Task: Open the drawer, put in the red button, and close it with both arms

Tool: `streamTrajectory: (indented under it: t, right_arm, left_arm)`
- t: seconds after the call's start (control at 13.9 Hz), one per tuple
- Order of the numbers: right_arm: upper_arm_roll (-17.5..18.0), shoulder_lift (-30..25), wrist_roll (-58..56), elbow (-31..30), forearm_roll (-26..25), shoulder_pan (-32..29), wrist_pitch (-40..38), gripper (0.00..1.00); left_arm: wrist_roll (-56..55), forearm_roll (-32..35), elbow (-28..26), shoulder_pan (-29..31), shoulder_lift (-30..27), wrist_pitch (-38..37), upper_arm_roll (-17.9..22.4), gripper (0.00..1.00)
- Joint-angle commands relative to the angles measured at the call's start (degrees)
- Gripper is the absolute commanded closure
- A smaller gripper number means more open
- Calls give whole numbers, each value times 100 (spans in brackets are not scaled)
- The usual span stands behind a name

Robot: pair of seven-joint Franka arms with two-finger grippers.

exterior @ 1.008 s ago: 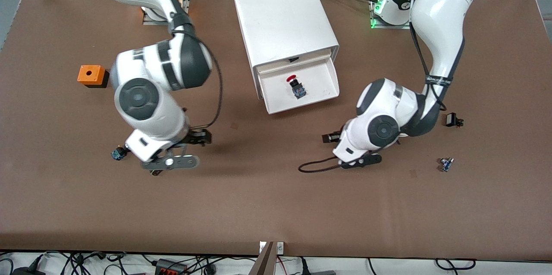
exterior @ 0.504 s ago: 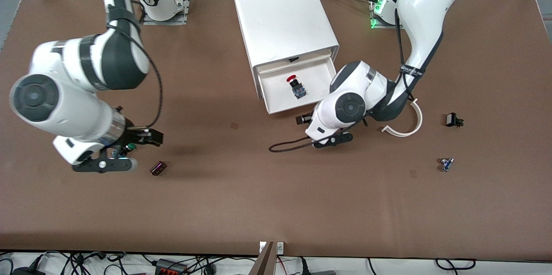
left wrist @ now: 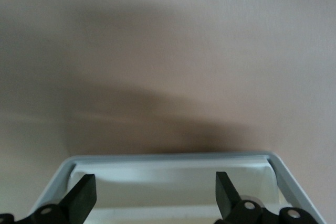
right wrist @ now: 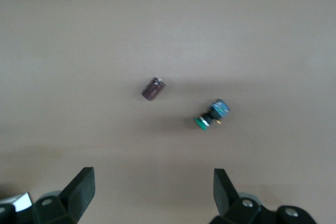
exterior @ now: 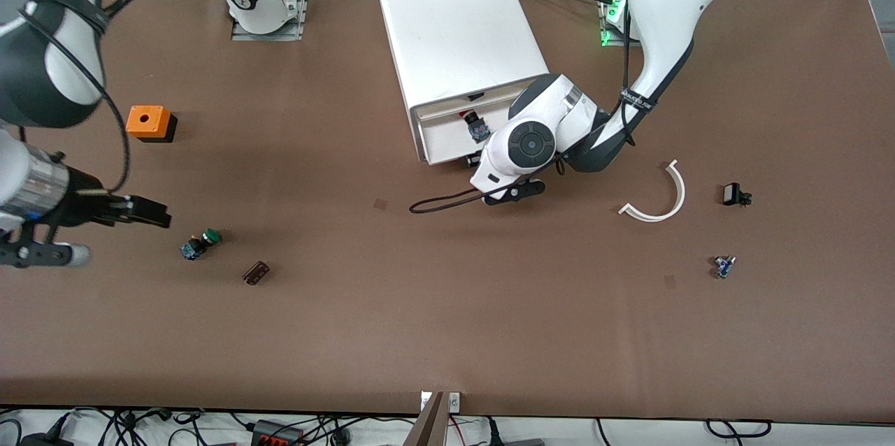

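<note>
The white cabinet (exterior: pixel 458 19) stands at the robots' edge of the table. Its drawer (exterior: pixel 440 142) sticks out part way, and the red button (exterior: pixel 474 123) lies inside it. My left gripper (exterior: pixel 477 163) is at the drawer's front end, mostly hidden under its own wrist. In the left wrist view this gripper (left wrist: pixel 155 192) is open, with the drawer's front rim (left wrist: pixel 168 158) between and just ahead of its fingers. I cannot tell whether they touch. My right gripper (exterior: pixel 150 214) hangs open and empty over the table at the right arm's end (right wrist: pixel 152 190).
An orange box (exterior: pixel 148 122), a green-capped button (exterior: pixel 201 243) (right wrist: pixel 210 116) and a dark cylinder (exterior: pixel 256 272) (right wrist: pixel 153 88) lie toward the right arm's end. A white curved strip (exterior: pixel 661 198) and two small parts (exterior: pixel 734 194) (exterior: pixel 723 265) lie toward the left arm's end.
My left gripper moved up to the drawer's front and the drawer slid part way in. The right arm swung out toward its end of the table, uncovering the green button.
</note>
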Motion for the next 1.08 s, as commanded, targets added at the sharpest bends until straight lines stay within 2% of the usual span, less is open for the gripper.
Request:
streamTrajectory:
  t: [0.0, 0.36, 0.65, 0.79, 1.01]
  right_arm:
    - [769, -842, -130, -892, -410, -753, 70, 0]
    - [805, -1397, -482, -1560, -586, -975, 78, 0]
    - [796, -1503, -420, -1597, -709, -896, -79, 0]
    - [805, -1660, -385, -1701, -936, -817, -299, 0]
    - [796, -2178, -271, -2429, -1017, -720, -133, 0]
  left_arm:
    - [-280, -97, -345, 306, -252, 37, -361, 0]
    - [-395, -105, -486, 271, -226, -104, -458, 0]
    - [-527, -105, -513, 271, -226, -113, -598, 0]
    - [-527, -105, -513, 280, -226, -191, -634, 0]
    - [-519, -105, -513, 262, -217, -253, -643, 0]
